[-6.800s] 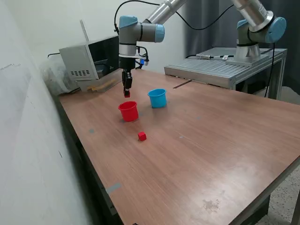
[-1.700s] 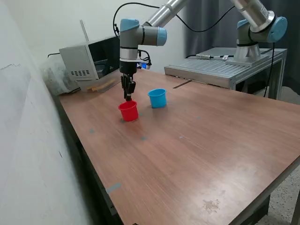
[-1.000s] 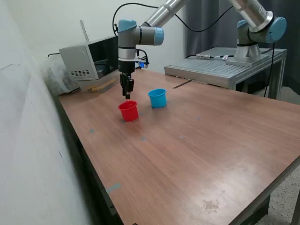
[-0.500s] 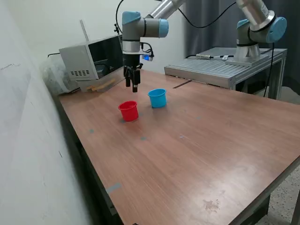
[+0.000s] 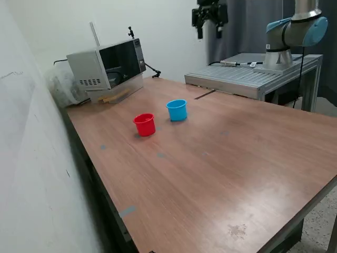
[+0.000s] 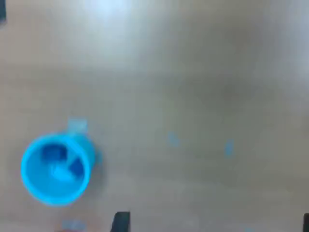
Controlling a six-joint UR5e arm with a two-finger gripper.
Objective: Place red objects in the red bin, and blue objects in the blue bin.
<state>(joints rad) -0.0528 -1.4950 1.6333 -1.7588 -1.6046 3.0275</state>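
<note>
Cups are sitting side by side near the middle of the brown wooden table [image 5: 221, 158]: a small round red plastic cup [image 5: 144, 125] with a rimmed top, and just beside it a matching light-blue plastic cup [image 5: 177, 110]. From above, two tiny dark blue cubes [image 6: 58, 161] are lying inside the blue one. The black two-finger gripper [image 5: 209, 32] is hanging high above the table's far edge, its fingers spread wide open.

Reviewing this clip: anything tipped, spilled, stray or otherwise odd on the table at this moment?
Nothing stands out. The red cup and blue cup stand upright side by side on the table, apart. Dark blue pieces lie inside the blue cup. The gripper hangs high, far from both.
</note>
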